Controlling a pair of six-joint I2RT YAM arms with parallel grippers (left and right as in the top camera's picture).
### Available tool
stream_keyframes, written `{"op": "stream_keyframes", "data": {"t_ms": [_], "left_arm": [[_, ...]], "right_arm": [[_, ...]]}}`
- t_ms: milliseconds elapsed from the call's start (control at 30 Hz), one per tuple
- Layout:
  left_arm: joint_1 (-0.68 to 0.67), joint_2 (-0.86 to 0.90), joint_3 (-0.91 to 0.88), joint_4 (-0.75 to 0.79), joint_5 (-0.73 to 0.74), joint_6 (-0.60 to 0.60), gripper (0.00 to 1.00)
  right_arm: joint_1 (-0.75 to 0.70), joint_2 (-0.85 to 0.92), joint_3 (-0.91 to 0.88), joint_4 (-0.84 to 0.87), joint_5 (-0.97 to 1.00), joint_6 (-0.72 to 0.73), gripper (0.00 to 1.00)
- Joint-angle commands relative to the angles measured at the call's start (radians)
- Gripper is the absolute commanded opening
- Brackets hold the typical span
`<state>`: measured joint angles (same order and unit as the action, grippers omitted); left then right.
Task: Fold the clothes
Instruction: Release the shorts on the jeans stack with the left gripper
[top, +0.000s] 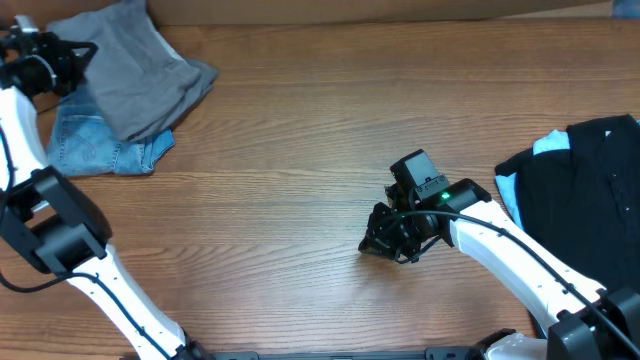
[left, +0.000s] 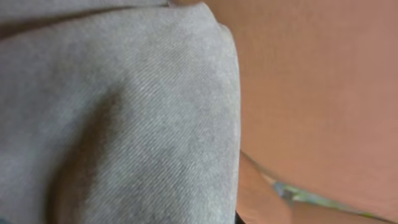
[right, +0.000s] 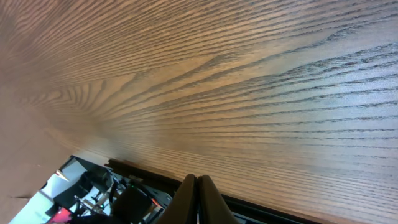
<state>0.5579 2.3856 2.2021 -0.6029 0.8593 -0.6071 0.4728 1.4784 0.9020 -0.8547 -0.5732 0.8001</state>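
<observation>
Both arms reaching out, both grippers closed up

The left arm (top: 60, 235) bends at the elbow near the front left, then stretches to the far left, with the left gripper (top: 80, 52) pointing right and closed tight. The right arm (top: 500, 240) comes in from the front right with its wrist tipped down. The right gripper (top: 378, 243) sits low near the middle, fingers (right: 189, 200) pressed flat together.

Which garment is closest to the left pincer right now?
The grey-khaki shorts, lying atop the blue denim shorts; the left pincer is at their edge. The black garment lies far right.
</observation>
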Motion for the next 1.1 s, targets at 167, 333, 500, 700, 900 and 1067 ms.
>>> {"op": "stream_keyframes", "data": {"t_ms": [167,333,500,700,900,1067], "left_arm": [[-0.006,-0.142,0.034,-0.048,-0.043,0.036,0.04],[-0.018,-0.218,0.034,-0.156,-0.201,0.134,0.04],[-0.018,-0.255,0.034,-0.237,-0.304,0.213,0.04],[-0.014,-0.257,0.031,-0.344,-0.476,0.322,0.09],[-0.015,-0.246,0.024,-0.422,-0.697,0.377,0.35],[0.0,-0.246,0.024,-0.463,-0.768,0.41,0.56]], "right_arm": [[0.003,-0.01,0.016,0.004,-0.024,0.012,0.05],[0.003,-0.01,0.016,0.004,-0.024,0.011,0.05],[0.003,-0.011,0.016,0.003,-0.031,0.005,0.05],[0.003,-0.011,0.016,0.003,-0.035,-0.003,0.05],[0.003,-0.01,0.016,0.0,-0.037,-0.008,0.05],[0.003,-0.011,0.016,-0.003,-0.047,-0.012,0.05]]}}
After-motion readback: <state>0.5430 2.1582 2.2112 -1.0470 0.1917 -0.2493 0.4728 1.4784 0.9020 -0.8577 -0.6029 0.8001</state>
